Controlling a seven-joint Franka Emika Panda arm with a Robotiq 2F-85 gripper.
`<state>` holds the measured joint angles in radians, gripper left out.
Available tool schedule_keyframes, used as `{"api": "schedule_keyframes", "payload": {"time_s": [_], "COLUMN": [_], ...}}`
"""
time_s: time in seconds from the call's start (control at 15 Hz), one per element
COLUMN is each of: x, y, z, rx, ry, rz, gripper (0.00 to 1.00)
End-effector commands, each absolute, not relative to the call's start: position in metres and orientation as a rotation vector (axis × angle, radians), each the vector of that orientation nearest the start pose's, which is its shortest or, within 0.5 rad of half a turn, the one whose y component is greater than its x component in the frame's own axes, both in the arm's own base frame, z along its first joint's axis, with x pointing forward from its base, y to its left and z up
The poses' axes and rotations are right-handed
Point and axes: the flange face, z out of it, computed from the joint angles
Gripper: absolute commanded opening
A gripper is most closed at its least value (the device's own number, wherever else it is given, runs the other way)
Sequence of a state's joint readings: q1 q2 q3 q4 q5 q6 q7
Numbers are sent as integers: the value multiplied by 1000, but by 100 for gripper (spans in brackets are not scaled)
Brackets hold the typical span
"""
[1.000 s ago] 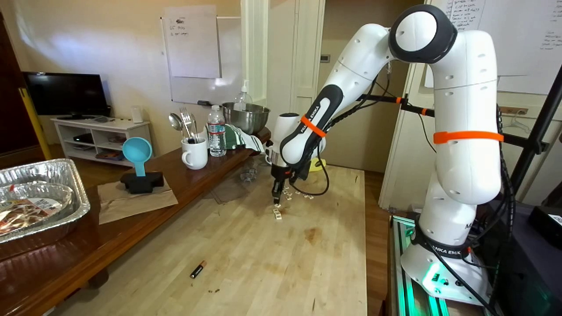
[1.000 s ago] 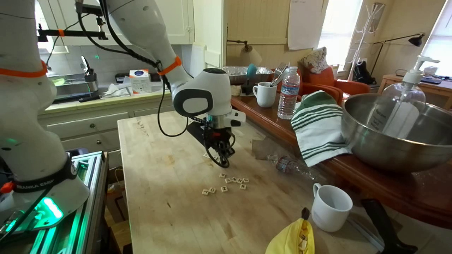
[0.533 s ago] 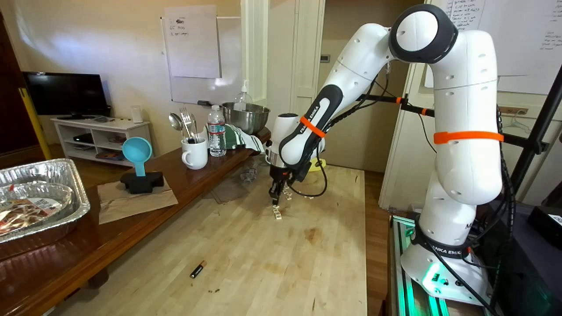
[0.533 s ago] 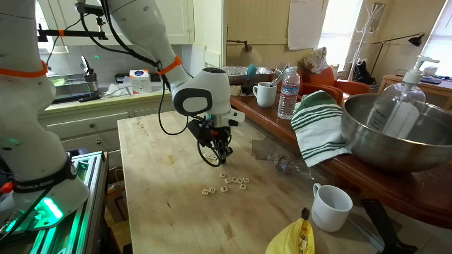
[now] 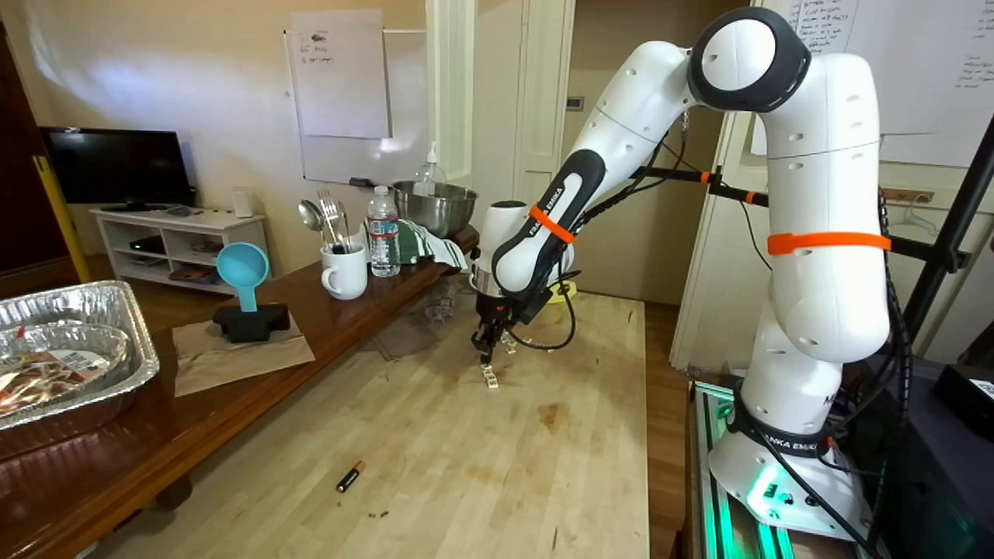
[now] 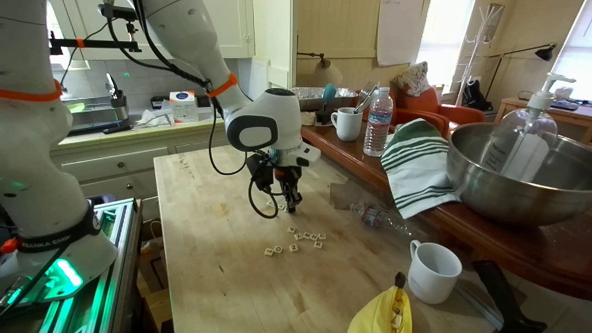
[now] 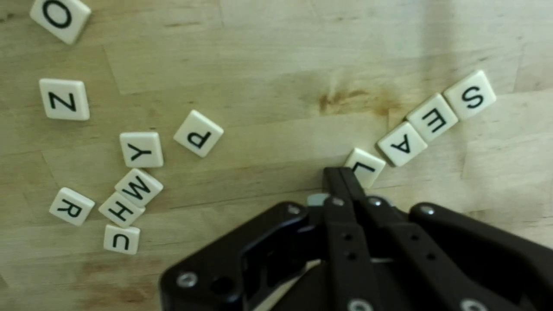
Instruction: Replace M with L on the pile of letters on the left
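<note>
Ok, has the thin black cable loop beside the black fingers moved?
Yes: in an exterior view, the cable loop has swung left.

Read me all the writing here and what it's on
"S" tile
"E" tile
"A" tile
"L" tile
"P" tile
"Y" tile
"M" or "W" tile
"H" tile
"R" tile
"U" tile
"Z" tile
"O" tile
"EMIKA": forearm
"ANKA EMIK": base band
Too small or blurred: bottle label, dispenser label, wall sheets, box, another tile

Hand (image 7: pixel 339 171) closed, hiding edge of L tile (image 7: pixel 367 166).
</note>
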<state>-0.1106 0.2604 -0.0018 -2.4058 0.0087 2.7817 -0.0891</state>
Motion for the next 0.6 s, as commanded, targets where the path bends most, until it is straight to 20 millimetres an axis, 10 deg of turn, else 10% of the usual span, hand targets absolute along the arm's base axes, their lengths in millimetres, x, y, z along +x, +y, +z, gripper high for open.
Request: {"api": "schedule_keyframes", "payload": {"time_s": [0.0,0.53], "x": [508,506], "y": [-52,-51], "z": [204,203], "rx": [-3129,-3120], "ry": [155,298], "rz": [-118,-80], "gripper": [0,0]}}
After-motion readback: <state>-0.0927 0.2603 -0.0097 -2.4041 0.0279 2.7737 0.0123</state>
